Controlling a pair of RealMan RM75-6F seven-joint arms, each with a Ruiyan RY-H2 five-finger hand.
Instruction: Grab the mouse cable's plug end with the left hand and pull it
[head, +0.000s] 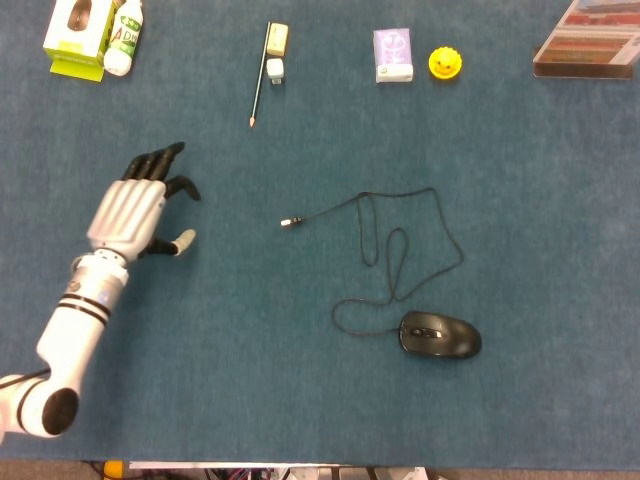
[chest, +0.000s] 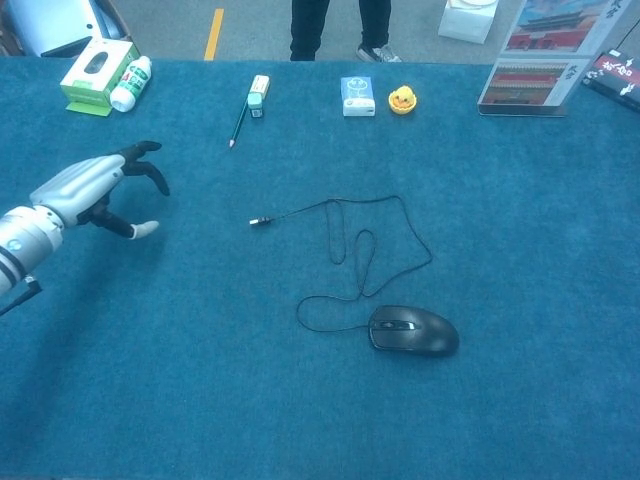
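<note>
Head view straight down over the table (head: 250, 400), chest view lower, angled forward, both sharing the tabletop.

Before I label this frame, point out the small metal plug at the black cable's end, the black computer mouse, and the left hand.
small metal plug (head: 287, 222), head view, its tip.
black computer mouse (head: 440, 335), head view, top shell.
left hand (head: 130, 210), head view, silver back.
</note>
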